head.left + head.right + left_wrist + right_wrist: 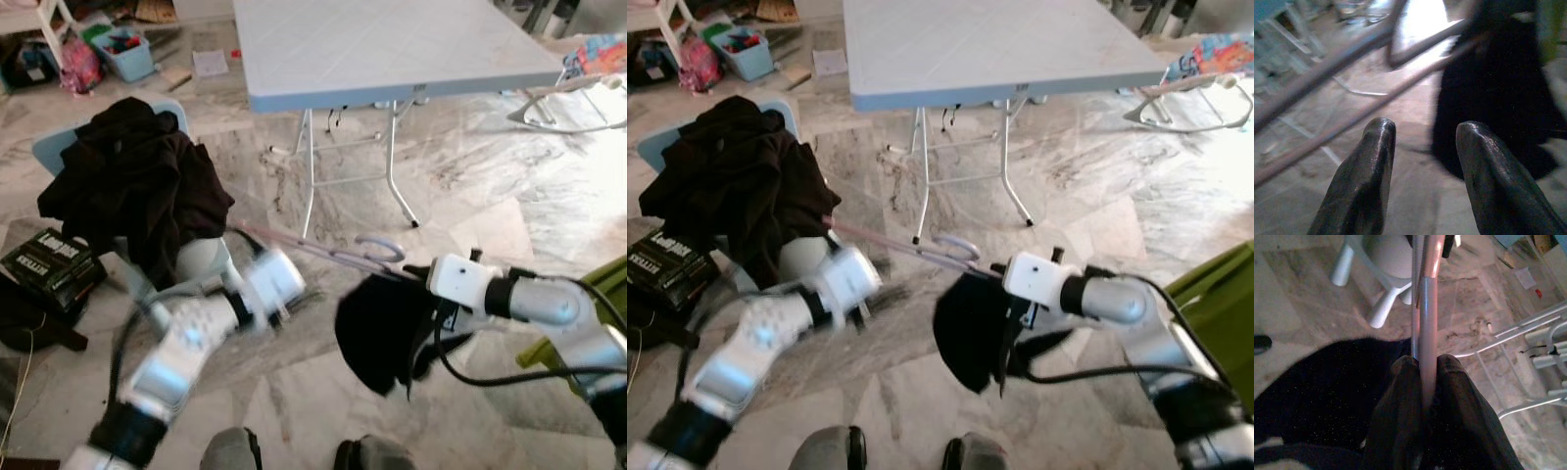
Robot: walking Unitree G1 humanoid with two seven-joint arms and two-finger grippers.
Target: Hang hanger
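Observation:
A pale pink hanger (pixel 315 251) lies slanted in the air in front of me, its hook (pixel 384 246) curling near my right wrist. My right gripper (pixel 1425 377) is shut on the hanger's rod, and a black garment (pixel 384 333) hangs off the hanger below that hand. My left gripper (pixel 1422 132) is open just short of the hanger's bars (pixel 1342 56), with nothing between its fingers (pixel 1369 166). The left arm (pixel 269 284) is blurred at the hanger's far end.
A heap of black clothes (pixel 132 181) covers a light blue chair (pixel 49 147) on the left, with a black box (pixel 54 264) on the floor beside it. A grey folding table (pixel 392 49) stands ahead. Something green (pixel 607 284) sits at the right edge.

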